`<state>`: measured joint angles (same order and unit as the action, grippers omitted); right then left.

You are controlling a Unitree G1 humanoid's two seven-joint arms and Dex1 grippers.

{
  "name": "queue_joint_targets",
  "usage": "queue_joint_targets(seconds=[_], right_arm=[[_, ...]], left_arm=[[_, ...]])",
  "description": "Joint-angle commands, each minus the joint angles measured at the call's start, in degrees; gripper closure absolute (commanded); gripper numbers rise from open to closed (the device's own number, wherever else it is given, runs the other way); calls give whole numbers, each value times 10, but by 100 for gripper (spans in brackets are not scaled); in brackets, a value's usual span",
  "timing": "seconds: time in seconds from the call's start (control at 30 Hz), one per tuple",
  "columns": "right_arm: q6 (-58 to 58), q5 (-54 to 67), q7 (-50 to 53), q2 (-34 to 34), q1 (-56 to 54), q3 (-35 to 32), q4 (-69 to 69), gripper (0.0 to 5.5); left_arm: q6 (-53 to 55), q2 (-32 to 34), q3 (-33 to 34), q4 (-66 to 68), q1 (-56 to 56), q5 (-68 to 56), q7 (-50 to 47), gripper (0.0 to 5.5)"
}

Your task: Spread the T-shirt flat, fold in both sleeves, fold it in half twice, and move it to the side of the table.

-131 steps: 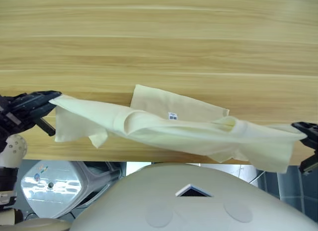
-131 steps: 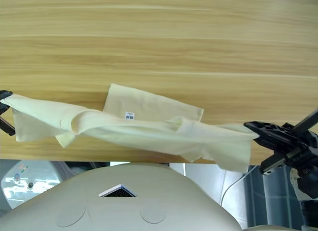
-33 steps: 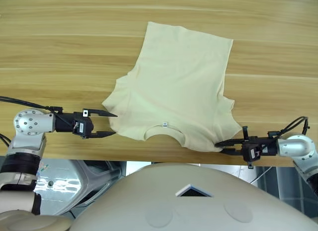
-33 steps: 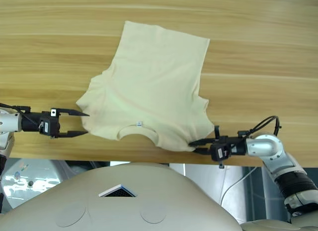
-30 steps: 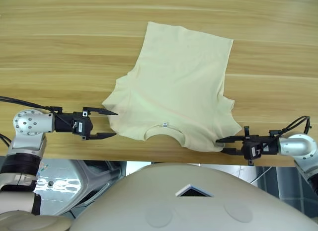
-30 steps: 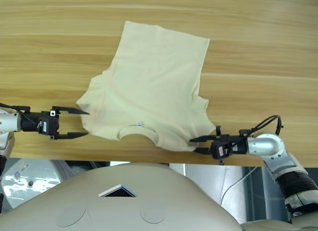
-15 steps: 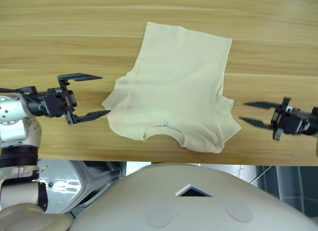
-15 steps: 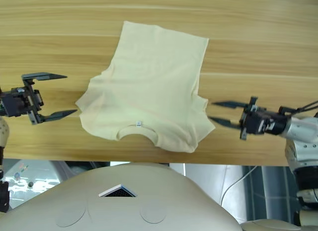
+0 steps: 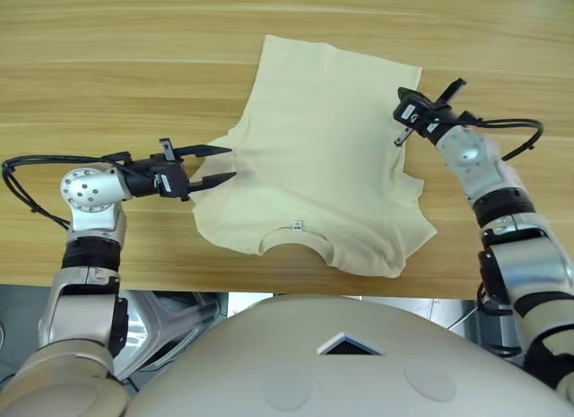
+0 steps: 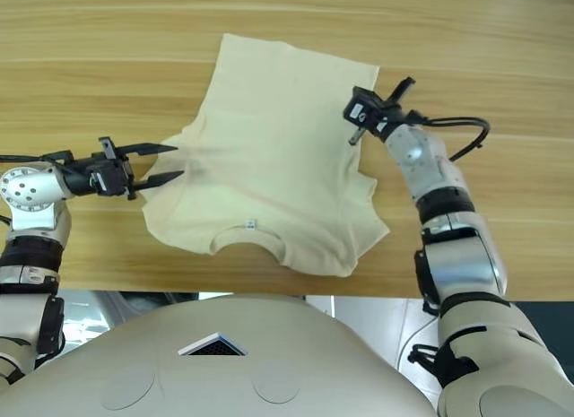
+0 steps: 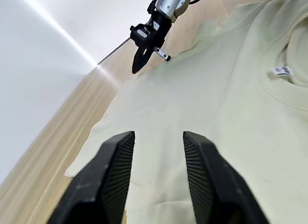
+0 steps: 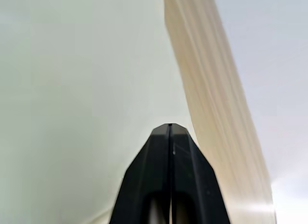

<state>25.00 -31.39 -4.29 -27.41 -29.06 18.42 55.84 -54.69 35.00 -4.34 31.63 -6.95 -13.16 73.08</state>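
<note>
Pale yellow T-shirt point(image 9: 323, 157) lies spread on the wooden table point(image 9: 108, 58), its collar point(image 9: 296, 247) close to the near edge and its hem toward the far side. At the left sleeve point(image 9: 213, 191) the left gripper point(image 9: 230, 163) has its fingers apart, tips over the sleeve's edge. Farther back, the right gripper point(image 12: 169, 128) is at the shirt's right side edge near the hem, fingers pressed together.
</note>
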Motion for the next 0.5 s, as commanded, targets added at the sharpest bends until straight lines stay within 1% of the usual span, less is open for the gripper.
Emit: queue_joint_targets(seconds=[0.03, 0.17, 0.27, 0.37, 0.5], right_arm=[[-28, -48, 53, 39, -52, 44, 91, 550], [-46, -59, 77, 76, -89, 69, 160, 550], [-60, -58, 79, 102, -110, 78, 188, 550], [-56, -59, 78, 113, -119, 89, 198, 550], [-37, -52, 77, 109, -124, 91, 199, 550]], left_arm=[[-10, 10, -15, 4, -5, 8, -4, 424], [-12, 17, -26, 0, -2, 10, -10, 504], [-15, 22, -31, 1, 2, 16, -15, 549], [-18, 26, -37, 3, 3, 20, -19, 549], [-14, 30, -43, -3, 11, 13, -20, 549]])
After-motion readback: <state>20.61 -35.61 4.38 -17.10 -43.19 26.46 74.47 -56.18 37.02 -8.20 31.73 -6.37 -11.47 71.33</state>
